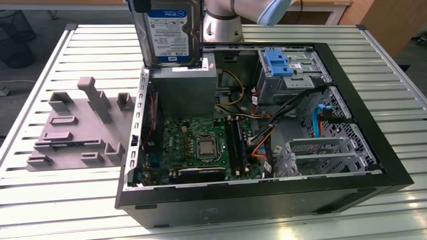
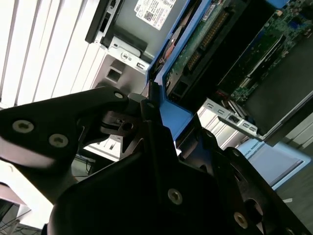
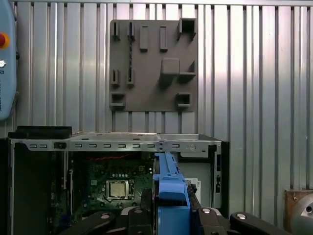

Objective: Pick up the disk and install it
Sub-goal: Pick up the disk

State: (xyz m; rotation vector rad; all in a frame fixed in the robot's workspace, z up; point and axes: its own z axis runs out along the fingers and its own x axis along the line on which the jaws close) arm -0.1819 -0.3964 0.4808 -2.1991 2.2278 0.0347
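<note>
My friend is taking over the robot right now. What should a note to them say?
Arm: the gripper is shut on the disk, clamping its blue carrier.
Where: the disk hangs upright in the air over the open computer case, just above the grey box inside it.
Done: the disk is picked up.
Left: the disk is not yet in any bay of the case, so installing is not done.

The arm (image 1: pixel 223 22) holds its gripper (image 3: pixel 171 200) pointing down, fingers (image 2: pixel 98 105) clamped on the disk (image 1: pixel 170 32).
</note>
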